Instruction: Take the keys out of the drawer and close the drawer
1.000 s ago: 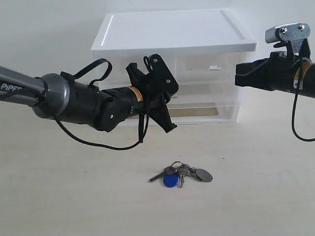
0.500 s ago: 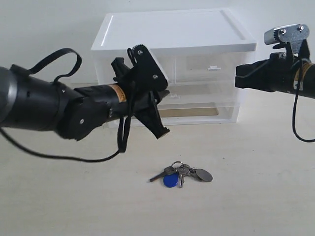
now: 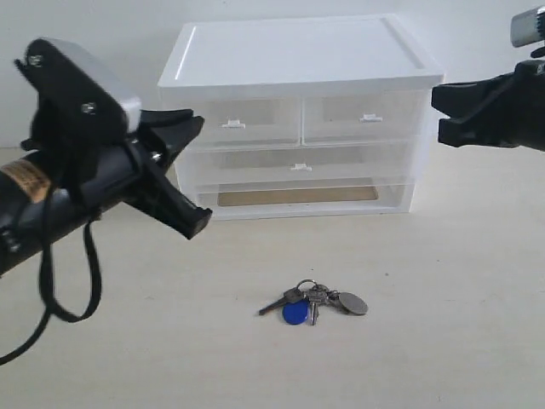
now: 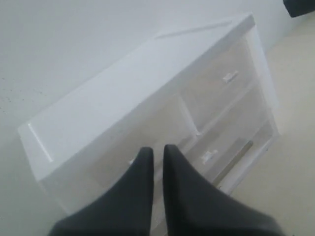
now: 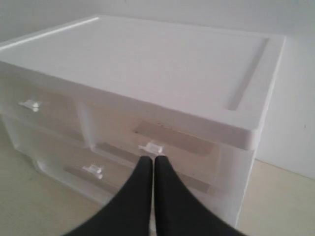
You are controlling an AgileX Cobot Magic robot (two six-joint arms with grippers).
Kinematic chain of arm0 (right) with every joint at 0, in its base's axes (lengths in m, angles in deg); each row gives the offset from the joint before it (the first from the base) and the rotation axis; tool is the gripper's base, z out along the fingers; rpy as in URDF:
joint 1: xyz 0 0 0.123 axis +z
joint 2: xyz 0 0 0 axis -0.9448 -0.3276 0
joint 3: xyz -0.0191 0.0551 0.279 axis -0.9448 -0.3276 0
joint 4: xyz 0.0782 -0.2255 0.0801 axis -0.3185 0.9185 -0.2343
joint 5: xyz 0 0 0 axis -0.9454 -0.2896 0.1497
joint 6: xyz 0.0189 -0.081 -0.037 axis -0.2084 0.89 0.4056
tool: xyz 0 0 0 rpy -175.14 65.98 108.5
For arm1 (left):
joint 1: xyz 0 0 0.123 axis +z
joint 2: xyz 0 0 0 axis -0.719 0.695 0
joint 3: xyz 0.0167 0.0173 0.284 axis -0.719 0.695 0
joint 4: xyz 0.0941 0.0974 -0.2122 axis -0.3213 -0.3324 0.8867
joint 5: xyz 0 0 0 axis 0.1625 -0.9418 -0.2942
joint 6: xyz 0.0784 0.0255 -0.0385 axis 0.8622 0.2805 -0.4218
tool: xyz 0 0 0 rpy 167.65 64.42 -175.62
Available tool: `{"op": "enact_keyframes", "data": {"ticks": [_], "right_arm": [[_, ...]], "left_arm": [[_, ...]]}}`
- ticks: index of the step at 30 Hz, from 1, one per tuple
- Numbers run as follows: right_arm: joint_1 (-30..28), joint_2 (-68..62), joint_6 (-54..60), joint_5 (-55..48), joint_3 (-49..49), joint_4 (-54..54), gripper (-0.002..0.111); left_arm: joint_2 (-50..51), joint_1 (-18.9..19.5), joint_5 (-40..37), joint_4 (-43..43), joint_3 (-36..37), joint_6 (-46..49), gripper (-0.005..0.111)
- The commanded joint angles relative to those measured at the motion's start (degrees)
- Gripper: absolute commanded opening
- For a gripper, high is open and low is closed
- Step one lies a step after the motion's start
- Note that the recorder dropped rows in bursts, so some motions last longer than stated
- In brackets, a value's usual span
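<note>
A small bunch of grey metal keys (image 3: 313, 300) on a ring, with a round blue tag (image 3: 295, 314) and an oval grey tag (image 3: 352, 303), is seen lying flat on the pale beige desk (image 3: 443, 349). It is placed roughly midway between the desk's left and right edges, and nearer the front edge than the white plastic drawer cabinet (image 3: 298, 51), which is set at the far edge against the white wall (image 3: 119, 25). The keys are well apart from the cabinet and from both grippers. The wide translucent white plastic drawer (image 3: 255, 162) with a small white centre tab handle (image 3: 300, 167) is pushed in, its front flush with the cabinet's face. It is set below two half-width drawers (image 3: 364, 119) and above a shallow bottom tray (image 3: 298, 194). The black left gripper (image 4: 156, 148) is held in the air toward the desk's left edge, in front of the cabinet's left front corner without touching it. Its fingers are drawn almost together, only a thin slit being left, and nothing is pinched. The black right gripper (image 5: 151, 158) is held in the air at the desk's right edge, level with the upper drawers and apart from the cabinet's side. Its fingers are pressed together on nothing.
</note>
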Motion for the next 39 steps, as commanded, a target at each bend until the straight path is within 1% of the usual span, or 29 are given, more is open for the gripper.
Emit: {"op": "enact_keyframes", "data": {"ticks": [1,3,4,8,11,15,20,23,25,27,29,39], "right_arm": [[0.0,5.9,-12.5,6.4,-1.2,14.5,0.0],[0.0,8.3,-17.3,11.7,-1.2,19.5,0.0],[0.0,10.2,-20.9,12.2,-1.2,21.5,0.0],[0.0,15.6,-25.2,9.5,-1.3,26.6,0.0],[0.0,20.7,-27.0,5.0,-3.0,25.9,0.0],[0.0,28.9,-26.5,-0.7,-6.7,22.3,0.0],[0.0,42.0,-26.2,-3.0,-11.2,19.3,0.0],[0.0,47.7,-27.5,-3.1,-12.5,19.3,0.0],[0.0,52.9,-29.9,-3.3,-12.6,20.6,0.0],[0.0,56.6,-30.5,-3.3,-12.6,20.7,0.0],[0.0,58.1,-30.5,-3.2,-12.5,20.1,0.0],[0.0,58.2,-30.5,-2.5,-12.5,20.1,0.0]], "left_arm": [[-9.9,0.0,2.4,1.0,6.5,-5.3,0.004],[-15.8,0.0,4.0,1.0,9.5,-5.4,0.004],[-20.1,0.0,4.3,1.0,11.3,-5.6,0.004],[-30.4,0.0,3.6,1.0,14.9,-8.8,0.004],[-38.7,0.0,3.6,1.0,17.6,-11.1,0.004],[-49.7,0.0,3.6,1.0,21.0,-13.8,0.004],[-61.4,0.0,3.6,1.0,25.4,-17.6,0.004],[-65.1,0.0,3.3,1.0,26.9,-19.2,0.004],[-66.8,0.0,1.7,1.0,27.7,-21.3,0.004],[-67.0,0.0,-2.9,1.0,27.8,-22.2,0.004],[-67.0,0.0,-4.4,1.0,27.8,-22.2,0.004],[-67.0,0.0,-4.3,1.0,27.8,-22.0,0.004]]}}
